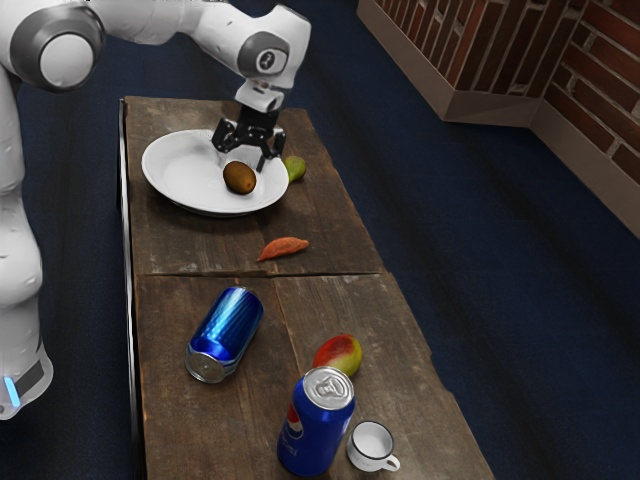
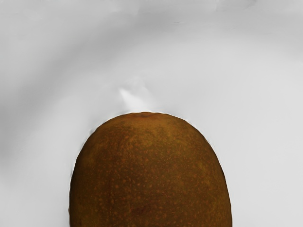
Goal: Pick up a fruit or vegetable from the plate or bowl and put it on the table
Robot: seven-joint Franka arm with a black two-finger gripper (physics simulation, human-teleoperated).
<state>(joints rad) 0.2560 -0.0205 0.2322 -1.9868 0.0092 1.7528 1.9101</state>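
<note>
My gripper is over the white plate, its two fingers standing apart. A brown kiwi-like fruit lies in the plate, just below and between the fingertips as seen in the exterior view; contact with it cannot be made out. In the wrist view the brown fruit looms large at the lower edge, with the pale surface of the plate around it. A green pear-like fruit rests on the table beside the plate's rim, close to the gripper.
On the wooden table lie an orange sweet-potato-like vegetable, a blue can on its side and a red-green mango. Farther from the plate, an upright Pepsi can stands beside a small white mug.
</note>
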